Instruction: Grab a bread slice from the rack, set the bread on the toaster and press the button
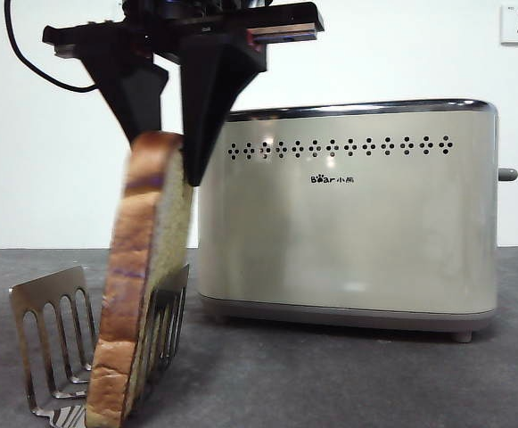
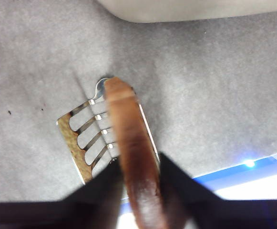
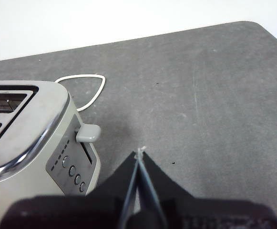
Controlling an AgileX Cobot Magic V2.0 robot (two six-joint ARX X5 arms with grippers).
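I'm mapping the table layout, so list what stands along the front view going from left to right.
rack → slice of bread, held at its top by the left hand → toaster → button on the toaster's right end.

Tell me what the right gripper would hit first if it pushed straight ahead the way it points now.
Probably only the table. The right gripper, fingers shut, points past the toaster; its lever sits off to one side, though depth is hard to judge.

Black two-jawed end effector (image 1: 171,147)
Matte wedge-shaped jaws taper to points beneath a flat crossbar; a black cable (image 1: 28,58) loops off behind.
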